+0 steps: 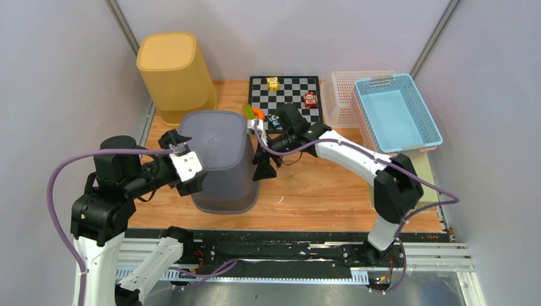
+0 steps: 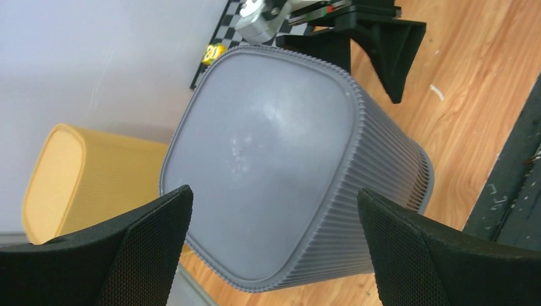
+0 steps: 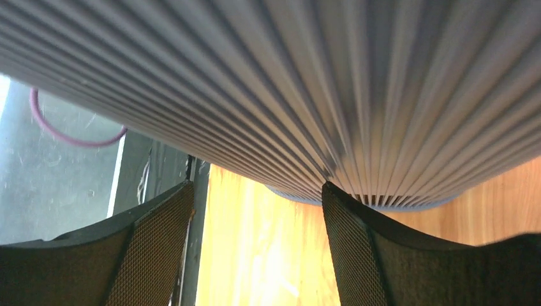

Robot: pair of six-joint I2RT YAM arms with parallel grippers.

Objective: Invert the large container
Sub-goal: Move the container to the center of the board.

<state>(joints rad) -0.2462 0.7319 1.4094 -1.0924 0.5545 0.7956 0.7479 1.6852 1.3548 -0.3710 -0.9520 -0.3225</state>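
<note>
The large container (image 1: 217, 159) is a grey ribbed bin standing on the wooden table with its closed flat base facing up and its wider rim down. The left wrist view shows that smooth base (image 2: 274, 159) ahead of my left gripper (image 2: 274, 255), which is open wide with nothing between its fingers. From above, the left gripper (image 1: 185, 162) sits at the bin's left side. My right gripper (image 1: 261, 159) is open at the bin's right side. In the right wrist view the ribbed wall (image 3: 287, 83) fills the top, and one fingertip (image 3: 335, 197) touches it near the rim.
A yellow bin (image 1: 175, 76) stands at the back left, close behind the grey one. Behind the right arm lies a checkerboard (image 1: 290, 95) with small toy cars. A blue basket (image 1: 399, 115) and a pink basket (image 1: 344, 95) sit at the back right.
</note>
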